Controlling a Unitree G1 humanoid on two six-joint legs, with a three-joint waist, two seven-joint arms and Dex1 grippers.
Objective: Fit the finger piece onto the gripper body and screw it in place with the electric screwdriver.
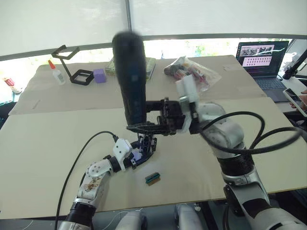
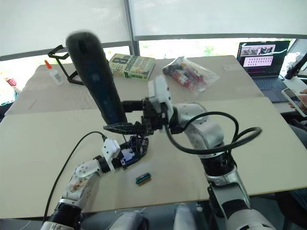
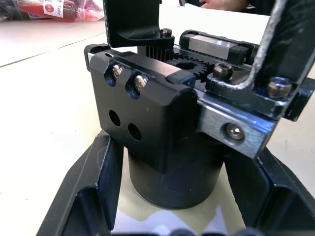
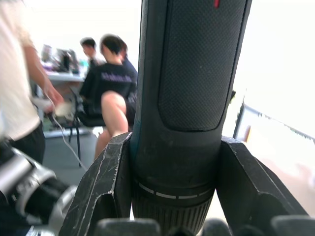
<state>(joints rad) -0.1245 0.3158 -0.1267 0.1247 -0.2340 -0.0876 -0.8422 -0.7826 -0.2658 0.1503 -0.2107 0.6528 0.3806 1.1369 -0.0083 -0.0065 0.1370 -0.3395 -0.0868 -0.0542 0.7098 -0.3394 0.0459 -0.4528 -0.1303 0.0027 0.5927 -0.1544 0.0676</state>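
My right gripper [image 1: 152, 123] is shut on the electric screwdriver [image 1: 130, 72], a thick black cylinder held nearly upright above the table's middle. In the right wrist view both fingers clamp its lower barrel [image 4: 192, 73]. Its bit is hidden. Just below it, my left gripper [image 2: 132, 152] is shut on the gripper body [image 3: 147, 113], a chunky black mechanism with a round base standing on the table. A black piece [image 3: 132, 22] that looks like the finger piece stands on the body's toothed rail, with a screw head in it.
A small green-and-brown block [image 1: 152, 178] lies near the front edge. At the back are a glue bottle [image 1: 56, 73], a black wire stand [image 1: 72, 64], a purple block [image 1: 99, 75], a book [image 2: 132, 66] and a plastic bag [image 1: 192, 69]. A laptop [image 1: 263, 58] sits far right.
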